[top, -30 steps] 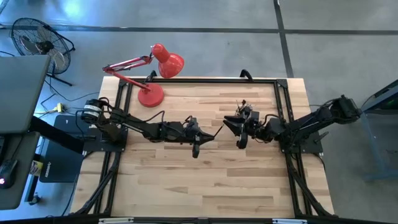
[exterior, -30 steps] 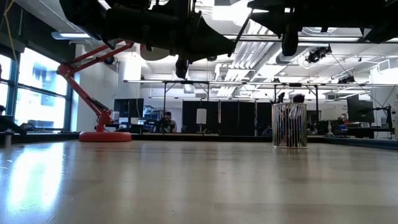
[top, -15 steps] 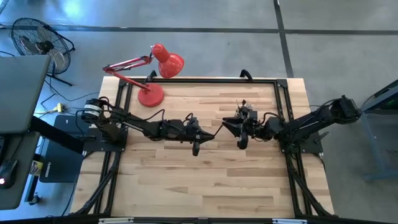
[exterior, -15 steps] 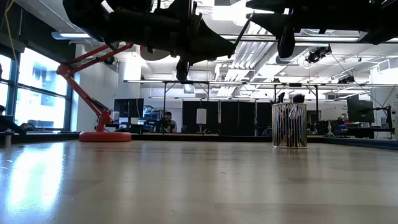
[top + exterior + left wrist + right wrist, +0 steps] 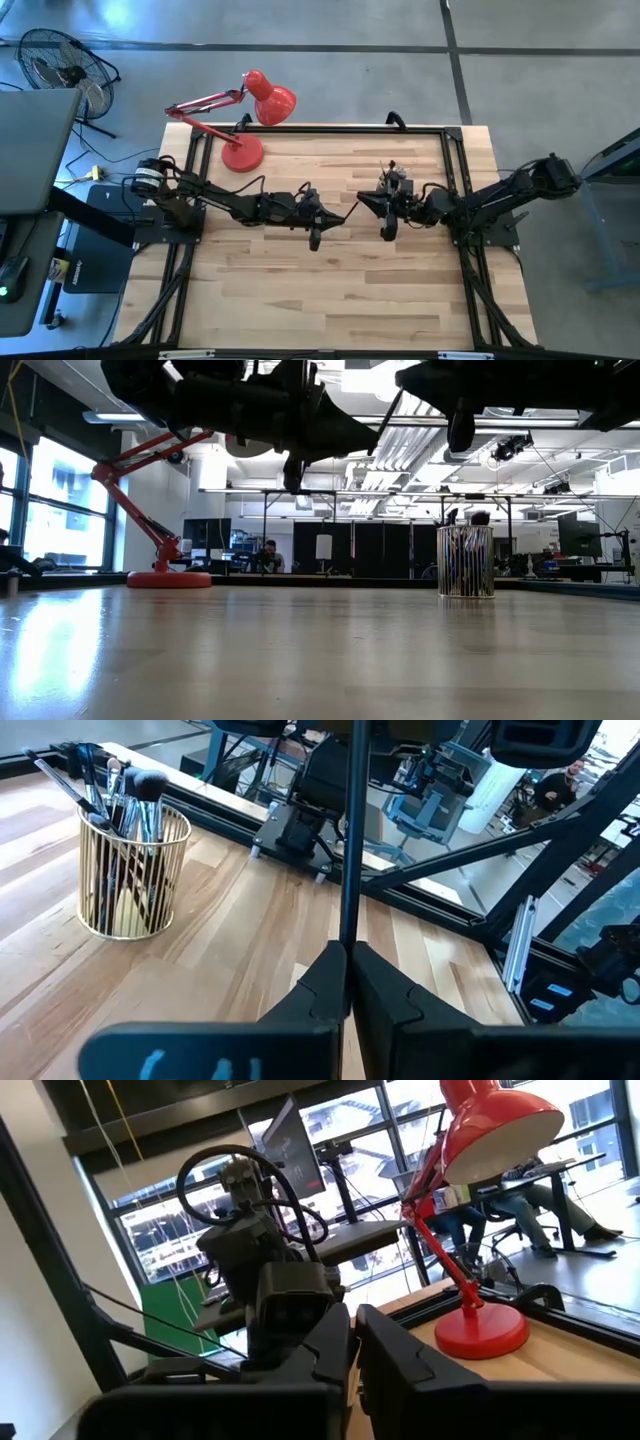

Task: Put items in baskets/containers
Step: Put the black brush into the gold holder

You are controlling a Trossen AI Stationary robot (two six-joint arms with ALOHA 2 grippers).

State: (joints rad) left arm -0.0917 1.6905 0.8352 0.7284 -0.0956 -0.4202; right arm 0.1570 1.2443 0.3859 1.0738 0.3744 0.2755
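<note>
Cup [image 5: 133,870]: gold wire, on the table, holding several brushes [image 5: 120,790] upright. Left gripper [image 5: 318,220]: beside the cup, raised, pinching one thin brush [image 5: 349,840]. Right gripper [image 5: 385,215]: near the cup, fingers pressed together.

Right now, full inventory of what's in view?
table: one, pale wood, dark frame rails.
lamp: one, red, table's far left corner.
cup: one, see-through with gold ribs, far half of the table by the right arm.
brushes in cup: several, dark and silvery, standing upright; exact count unclear.
held brush: one, dark and thin, mid-table above the surface.
fan: one, black, on the floor, far left.
people: several, in the room beyond the table.
left tool: shut on held brush, mid-table.
right tool: facing it, at the brush's other end.
</note>
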